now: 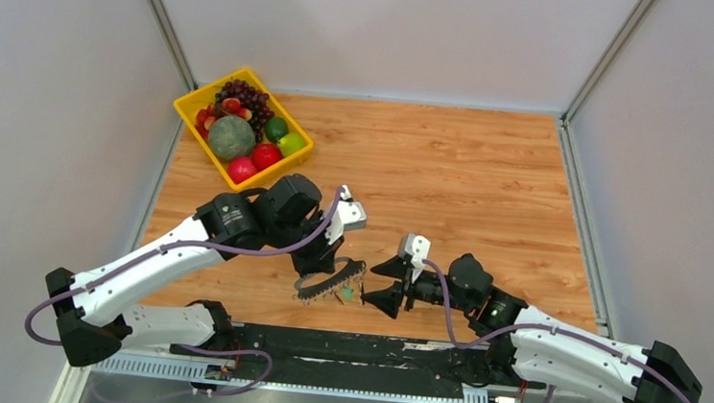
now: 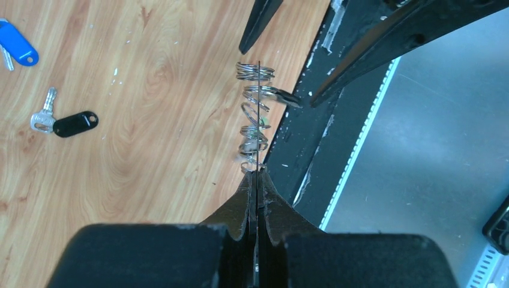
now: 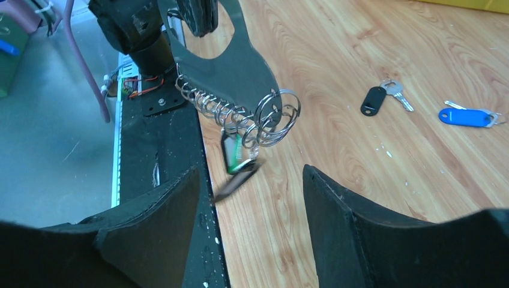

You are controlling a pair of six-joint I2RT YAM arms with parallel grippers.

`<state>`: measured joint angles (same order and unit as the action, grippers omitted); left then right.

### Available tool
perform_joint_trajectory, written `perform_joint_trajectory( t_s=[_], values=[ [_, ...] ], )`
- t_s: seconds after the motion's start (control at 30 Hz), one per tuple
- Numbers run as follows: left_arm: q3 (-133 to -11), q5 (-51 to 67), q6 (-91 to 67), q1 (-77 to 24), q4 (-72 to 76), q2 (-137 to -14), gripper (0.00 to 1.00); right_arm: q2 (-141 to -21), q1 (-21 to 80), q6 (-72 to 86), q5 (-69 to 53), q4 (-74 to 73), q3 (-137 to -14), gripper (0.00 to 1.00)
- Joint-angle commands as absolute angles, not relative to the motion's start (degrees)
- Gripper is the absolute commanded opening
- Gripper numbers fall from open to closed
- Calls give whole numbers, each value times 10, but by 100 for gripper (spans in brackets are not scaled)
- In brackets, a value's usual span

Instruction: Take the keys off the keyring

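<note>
Two keys [image 3: 393,91] lie loose on the bench [image 1: 452,170]; left gripper [image 2: 257,173] pinches the keyring [image 2: 259,90], right gripper [image 3: 251,171] gapes wide just beside it.

Far and right parts of the wood-grain desk [image 1: 490,173]: open, wide passage. Far-left corner taken by a yellow plastic tray of fruit [image 1: 190,111].

Black metal base rail [image 1: 370,349] runs along the near edge.

Above that edge the left gripper [image 2: 257,171] is clamped on the flat grey keyring lined with small metal rings, a green tag dangling below. Right gripper [image 3: 251,174], jaws spread, faces it just beside; only a narrow gap.

Loose on the wood: black-tagged silver key [image 3: 375,100] and blue-tagged key [image 3: 468,117], bare strip between them.
</note>
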<state>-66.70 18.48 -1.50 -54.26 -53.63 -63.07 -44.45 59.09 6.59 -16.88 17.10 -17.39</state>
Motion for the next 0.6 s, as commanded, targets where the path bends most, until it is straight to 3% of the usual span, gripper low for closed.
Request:
perform_joint_trajectory(
  t_s=[0.0,0.17,0.4,0.57],
  values=[
    [-704,215,-6,-546,-541,-604,0,-463,597,22,-223,224,-206,65],
    [-722,236,-5,-548,-549,-593,0,-479,601,10,-242,238,-213,56],
    [-732,254,-9,-548,-546,-582,0,-469,603,12,-251,266,-208,54],
    [-733,267,-15,-549,-539,-579,0,-467,604,8,-255,256,-214,42]
  ],
)
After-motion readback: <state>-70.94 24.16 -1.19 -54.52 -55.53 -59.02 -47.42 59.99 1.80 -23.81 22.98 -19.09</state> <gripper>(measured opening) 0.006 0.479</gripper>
